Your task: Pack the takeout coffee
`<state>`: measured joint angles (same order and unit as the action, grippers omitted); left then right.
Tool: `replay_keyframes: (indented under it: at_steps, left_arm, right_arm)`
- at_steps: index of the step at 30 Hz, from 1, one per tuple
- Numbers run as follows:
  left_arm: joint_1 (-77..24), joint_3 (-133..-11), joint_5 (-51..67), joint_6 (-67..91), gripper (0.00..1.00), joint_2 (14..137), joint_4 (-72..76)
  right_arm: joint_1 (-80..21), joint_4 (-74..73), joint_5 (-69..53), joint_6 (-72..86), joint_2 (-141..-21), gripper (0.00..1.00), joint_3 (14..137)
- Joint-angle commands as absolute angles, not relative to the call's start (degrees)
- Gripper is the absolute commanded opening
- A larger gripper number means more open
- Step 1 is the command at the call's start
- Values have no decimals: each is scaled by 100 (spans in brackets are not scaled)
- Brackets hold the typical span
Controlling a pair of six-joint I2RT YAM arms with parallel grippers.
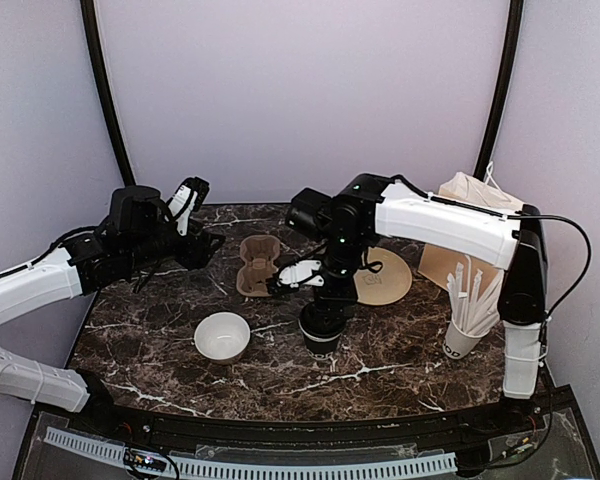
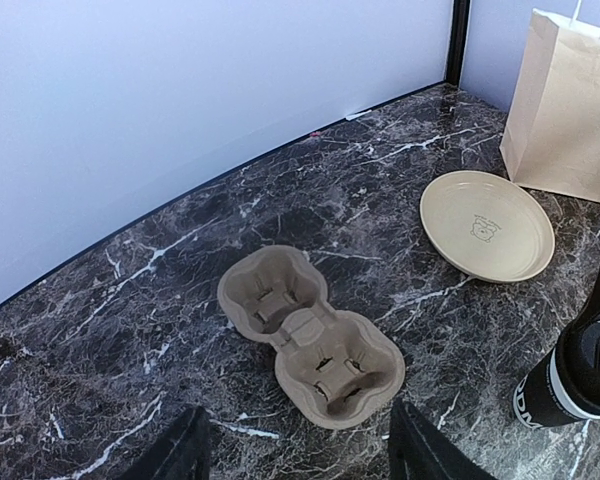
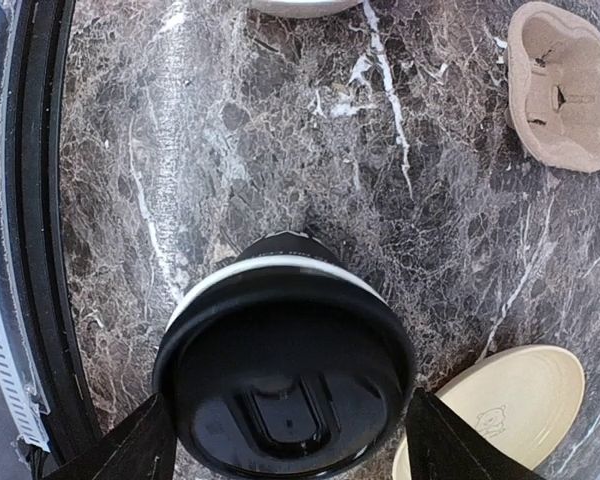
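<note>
We found a table (image 1: 150, 330) of dark brown marble veined with white, its near edge curved and bound by a black rim (image 1: 310, 432). Behind the table rose a plain, pale lavender back wall (image 1: 300, 90). A left wall (image 1: 30, 120) and a right wall (image 1: 580, 130) of the same tone closed in the table's sides. From the table's far corners climbed a left black post (image 1: 102, 90) and a right black post (image 1: 501, 80), both leaning outward. Soft, even light lay over the table.

Table (image 1: 400, 365) — carrier (image 1: 257, 264), plate (image 1: 385, 281), bowl (image 1: 221, 336), perhaps coffee (image 1: 320, 330)
</note>
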<state>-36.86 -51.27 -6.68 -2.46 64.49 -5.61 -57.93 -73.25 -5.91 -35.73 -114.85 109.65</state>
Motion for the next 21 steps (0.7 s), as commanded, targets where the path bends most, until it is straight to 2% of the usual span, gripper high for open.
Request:
replay_keyframes:
  at_steps: [1,11,14,17,19,21]
  left_arm:
    - [-3656,-5106,-633,-341,63,6390,-500]
    - [-3643,-5187,-642,33,64,6563,-587]
    - [-3654,-5391,-254,560,62,6822,-801]
    - [-3649,-5683,345,1355,55,7067,-1045]
    - [-3660,-5749,903,1840,51,7253,-1133]
    - [-3705,-5781,1421,2375,50,7431,-1235]
  right_arm:
    - [-5836,-7238,-545,-3509,-11605,81,11170]
    - [-5800,-7269,-669,-3554,-11109,87,11147]
    - [-5644,-7199,-896,-3493,-10782,88,11102]
    - [-5260,-6834,-1115,-3121,-10497,86,11042]
    - [-4884,-6118,-1136,-2395,-10320,85,10840]
    - [-4526,-5585,-1395,-1692,-10214,80,10413]
